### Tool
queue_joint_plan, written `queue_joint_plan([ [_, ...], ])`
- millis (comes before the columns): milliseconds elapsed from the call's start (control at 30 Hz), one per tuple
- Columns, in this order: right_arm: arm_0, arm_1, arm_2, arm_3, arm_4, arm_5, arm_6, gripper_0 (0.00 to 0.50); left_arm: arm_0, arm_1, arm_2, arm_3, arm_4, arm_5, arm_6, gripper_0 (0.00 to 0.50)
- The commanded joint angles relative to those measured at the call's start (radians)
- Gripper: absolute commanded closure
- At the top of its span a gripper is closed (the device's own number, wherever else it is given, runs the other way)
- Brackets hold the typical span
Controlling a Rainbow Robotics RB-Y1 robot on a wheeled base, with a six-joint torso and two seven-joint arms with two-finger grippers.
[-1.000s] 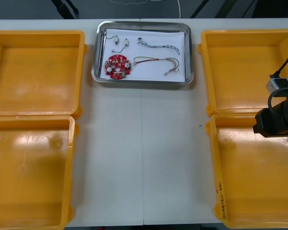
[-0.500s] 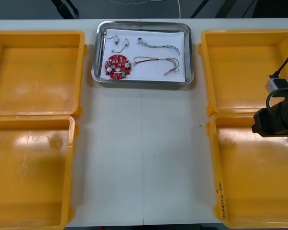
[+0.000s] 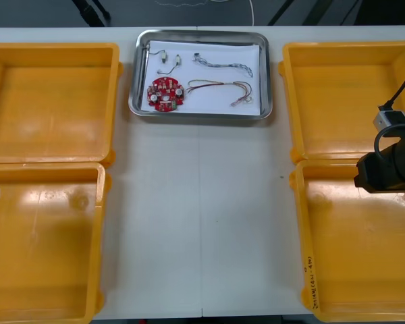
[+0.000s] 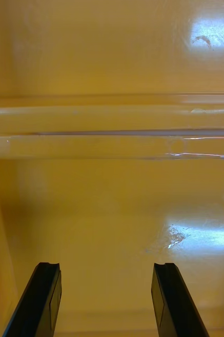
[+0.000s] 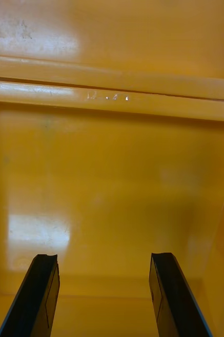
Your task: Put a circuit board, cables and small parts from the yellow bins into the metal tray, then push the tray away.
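Observation:
The metal tray (image 3: 267,81) sits at the table's far middle, white inside. In it lie a round red circuit board (image 3: 165,93), a red and yellow cable (image 3: 223,88), a twisted blue and white cable (image 3: 223,64), a black cable (image 3: 144,59) and small metal parts (image 3: 171,61). My right gripper (image 4: 108,295) hangs open over the bare floor of the near right yellow bin (image 3: 364,270), nothing between its fingers. My left gripper (image 5: 104,295) is open over the floor of the near left yellow bin (image 3: 40,250). The right arm (image 3: 391,165) shows at the right edge.
Two more yellow bins stand at the far left (image 3: 50,101) and far right (image 3: 344,94), with nothing inside. The bins' shared rims (image 4: 112,139) run across ahead of each gripper. A bare strip of table (image 3: 202,223) lies between the bins.
The right arm has shifted very slightly; the tray and everything in it have stayed put.

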Motion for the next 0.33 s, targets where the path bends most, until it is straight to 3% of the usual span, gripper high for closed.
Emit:
queue_joint_plan([
  [33, 0.012, 0.01, -0.032, -0.006, 0.001, 0.002, 0.005, 0.0, 0.02, 0.045, 0.03, -0.03, 0.007, 0.006, -0.097, 0.0],
  [333, 0.012, 0.01, -0.032, -0.006, 0.001, 0.002, 0.005, 0.0, 0.02, 0.045, 0.03, -0.03, 0.007, 0.006, -0.097, 0.0],
])
